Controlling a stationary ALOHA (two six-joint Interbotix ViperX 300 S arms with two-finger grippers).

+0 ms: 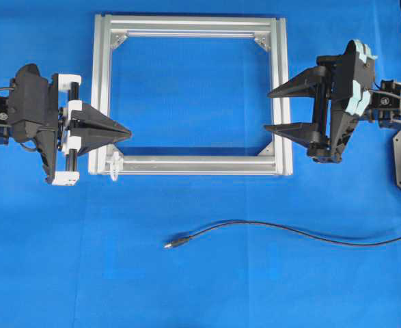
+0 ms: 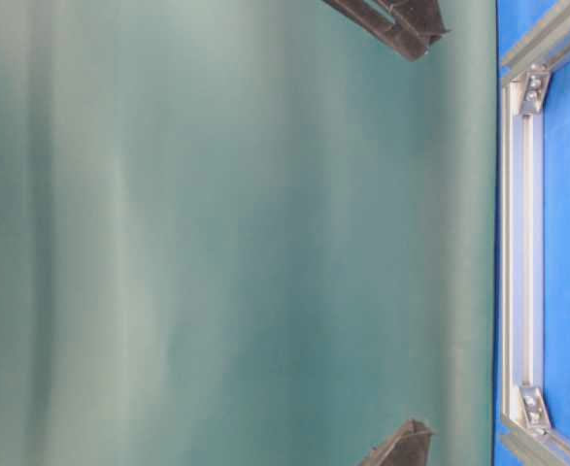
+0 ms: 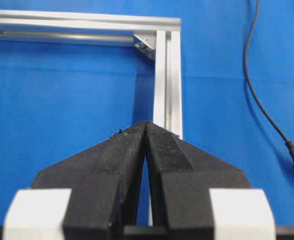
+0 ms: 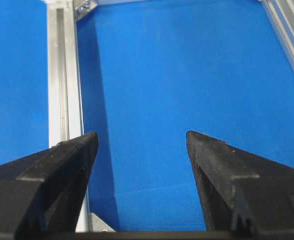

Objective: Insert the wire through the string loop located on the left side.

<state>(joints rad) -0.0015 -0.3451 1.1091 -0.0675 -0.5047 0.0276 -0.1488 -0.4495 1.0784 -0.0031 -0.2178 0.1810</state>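
A blue, finely woven cloth covers the tabletop (image 1: 200, 287). On it lies a square frame (image 1: 280, 96) of silver slotted aluminium bars with small corner brackets. The left claw (image 1: 125, 130), matte black and wedge-shaped, is pinched closed on nothing, its tip over the frame's left bar. The right claw (image 1: 274, 109) gapes wide and empty by the right bar. The wire (image 1: 289, 229), thin and black, curves across the cloth below the frame, its plug tip pointing left. The string loop (image 1: 115, 164), tiny and translucent, sits at the frame's lower-left corner.
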